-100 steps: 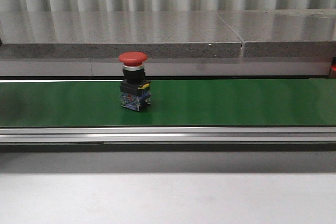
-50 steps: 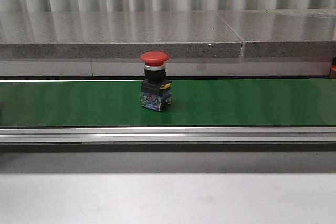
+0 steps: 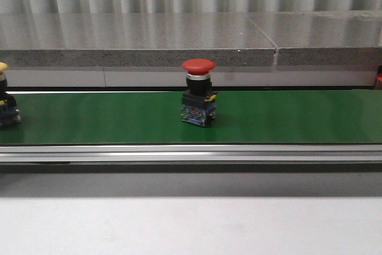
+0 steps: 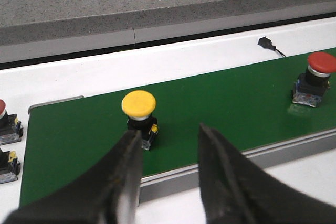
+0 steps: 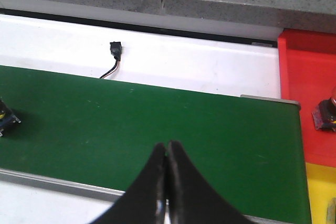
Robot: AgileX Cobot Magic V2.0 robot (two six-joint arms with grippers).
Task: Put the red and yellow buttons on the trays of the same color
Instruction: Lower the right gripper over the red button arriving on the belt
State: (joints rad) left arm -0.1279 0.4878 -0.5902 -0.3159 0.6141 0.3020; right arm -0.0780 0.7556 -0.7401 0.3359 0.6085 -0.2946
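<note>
From the front, I see a red mushroom-capped push button (image 3: 198, 97) standing upright mid-way along the green conveyor belt (image 3: 286, 117), with a yellow-capped push button (image 3: 5, 103) at its left edge. My left wrist camera shows the left pincer (image 4: 168, 145) spread, drawn back well clear of the yellow one. My right wrist camera shows the right pincer (image 5: 167, 153) pressed together, empty, near a red plastic tray (image 5: 307, 93). These look rigid, light, top-heavy; I would grip the black body under the cap

A red mushroom-head button (image 3: 198, 92) stands upright mid-belt on the green conveyor belt (image 3: 286, 117). A yellow mushroom-head button (image 3: 5, 103) stands upright at its left end. The red tray (image 5: 307, 93) adjoins the yellow tray (image 5: 317, 192).
</note>
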